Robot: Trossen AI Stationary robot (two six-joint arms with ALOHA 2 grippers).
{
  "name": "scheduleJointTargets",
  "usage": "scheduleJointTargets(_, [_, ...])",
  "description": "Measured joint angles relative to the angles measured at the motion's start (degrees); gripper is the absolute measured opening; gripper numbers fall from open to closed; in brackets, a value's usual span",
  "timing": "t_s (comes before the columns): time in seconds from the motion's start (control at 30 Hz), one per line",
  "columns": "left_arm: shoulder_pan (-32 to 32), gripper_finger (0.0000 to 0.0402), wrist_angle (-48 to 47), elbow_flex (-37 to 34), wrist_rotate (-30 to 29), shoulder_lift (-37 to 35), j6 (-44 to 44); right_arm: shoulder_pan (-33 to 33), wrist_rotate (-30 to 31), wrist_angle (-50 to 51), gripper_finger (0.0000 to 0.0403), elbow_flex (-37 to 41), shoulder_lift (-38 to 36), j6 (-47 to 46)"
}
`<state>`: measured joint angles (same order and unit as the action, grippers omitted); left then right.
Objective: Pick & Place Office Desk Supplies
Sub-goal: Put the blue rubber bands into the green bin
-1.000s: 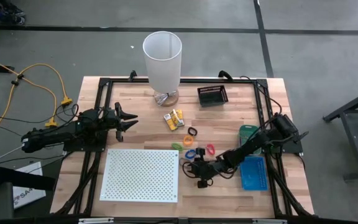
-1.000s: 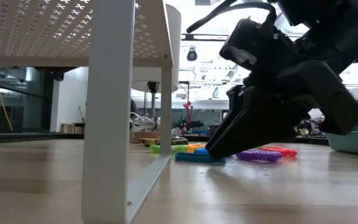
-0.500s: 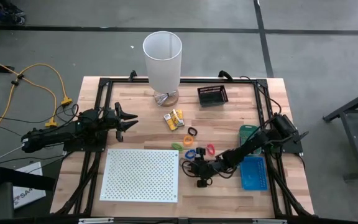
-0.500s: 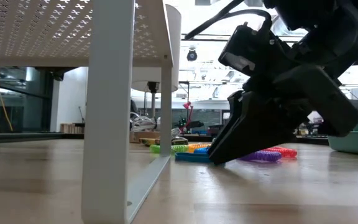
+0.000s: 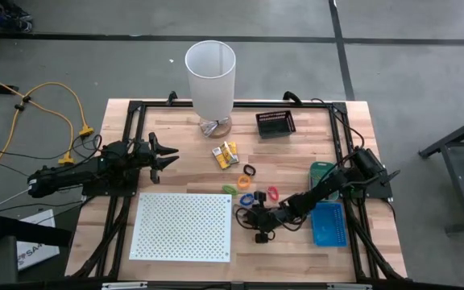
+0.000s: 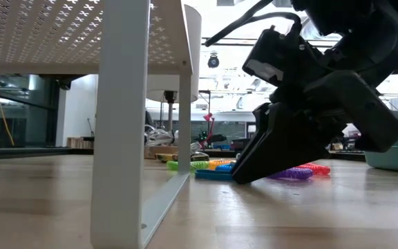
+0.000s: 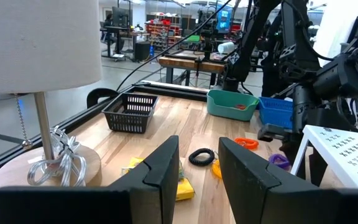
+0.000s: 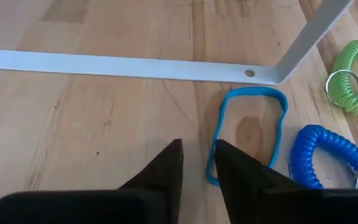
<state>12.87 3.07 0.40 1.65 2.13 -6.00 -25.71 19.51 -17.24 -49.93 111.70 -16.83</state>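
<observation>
The right gripper point(image 5: 246, 213) was seen low over the wooden table point(image 5: 296, 153), just beside the corner of the white perforated board point(image 5: 185, 226). In the right wrist view its two dark fingers point(image 8: 166, 168) were narrowly apart, with nothing clamped between them, and their tips were set at the edge of a flat blue rubber band point(image 8: 248, 134) lying on the wood beside the board's white frame. A blue coiled loop point(image 8: 328, 155) lay just beside that band, and a green coiled loop point(image 8: 353, 84) lay a little farther off. In the low view the right gripper's fingertips were down at the table surface, touching or nearly touching it, in front of a purple coiled loop point(image 6: 292, 173).

From above, a black loop point(image 5: 250, 171) and a pink loop point(image 5: 272, 193) were seen near the middle of the table, and yellow-orange packets point(image 5: 225, 154) lay between them and the tall white cylinder point(image 5: 211, 76). A small black basket point(image 5: 275, 123), a green tray point(image 5: 322, 171) and a blue tray point(image 5: 329, 223) stood on the right half of the table.

The left gripper point(image 5: 170, 154) was held above the table's left side, well apart from the supplies; its fingers point(image 7: 163, 168) were slightly apart and held nothing
</observation>
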Motion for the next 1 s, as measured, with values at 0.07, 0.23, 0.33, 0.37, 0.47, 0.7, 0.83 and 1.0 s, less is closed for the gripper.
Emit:
scheduleJointTargets(0.07, [0.01, 0.0108, 0.0, 0.0, 0.0, 0.0, 0.0, -0.02, -0.04, 0.02, 0.0068, -0.01, 0.03, 0.07])
scheduleJointTargets(0.23, [0.0, 0.0108, 0.0, 0.0, 0.0, 0.0, 0.0, -0.04, -0.22, 0.08, 0.0027, 0.0, 0.07, 0.16])
scheduleJointTargets(0.33, [0.01, 0.0108, 0.0, 0.0, 0.0, 0.01, 0.0, -0.04, -0.12, 0.09, 0.0007, 0.0, 0.07, 0.19])
scheduleJointTargets(0.37, [0.01, 0.0108, 0.0, 0.0, 0.0, 0.0, 0.0, -0.04, -0.09, 0.11, 0.0006, 0.0, 0.08, 0.18])
scheduleJointTargets(0.47, [0.0, 0.0108, 0.0, 0.0, 0.0, 0.0, 0.0, -0.04, 0.0, 0.17, 0.0004, 0.0, 0.09, 0.18])
scheduleJointTargets(0.7, [0.0, 0.0108, 0.0, 0.0, 0.0, 0.01, 0.0, -0.04, 0.07, -0.38, 0.0003, 0.0, 0.13, 0.6])
scheduleJointTargets(0.83, [0.01, 0.0108, 0.0, 0.0, 0.0, 0.02, 0.0, -0.35, 1.09, -0.46, 0.0003, 0.07, -0.13, 0.68])
scheduleJointTargets(1.0, [0.01, 0.0108, 0.0, 0.0, 0.0, 0.01, 0.0, -0.48, 1.94, -0.17, 0.0003, 0.2, -1.52, 1.71])
